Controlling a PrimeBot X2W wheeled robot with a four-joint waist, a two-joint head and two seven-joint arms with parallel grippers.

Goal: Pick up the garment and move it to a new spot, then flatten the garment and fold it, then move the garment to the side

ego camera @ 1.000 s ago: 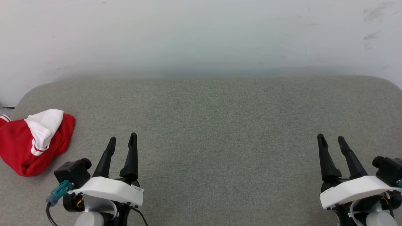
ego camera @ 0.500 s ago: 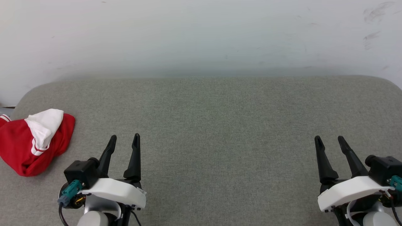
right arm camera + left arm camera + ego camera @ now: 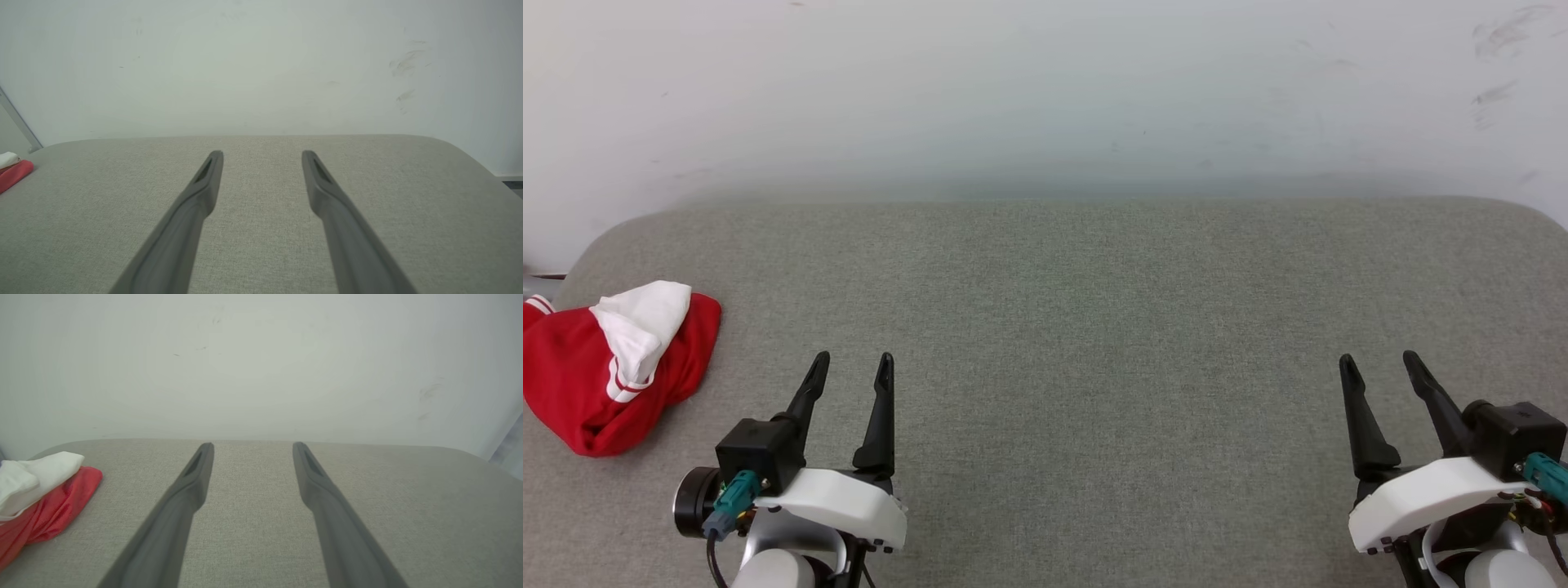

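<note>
Lying crumpled at the left edge of the grey pad (image 3: 1094, 310), the garment (image 3: 600, 371) shows red cloth with a white sleeve on top. The left gripper (image 3: 854, 359) hangs near it on its right, not touching, jaws apart and empty. The right gripper (image 3: 1377, 359) is well apart at the pad's right, jaws also apart and empty.

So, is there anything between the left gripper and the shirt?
Nothing visible. The shirt lies bunched at the left edge of the cushion, and bare grey fabric separates it from the open left gripper.
</note>
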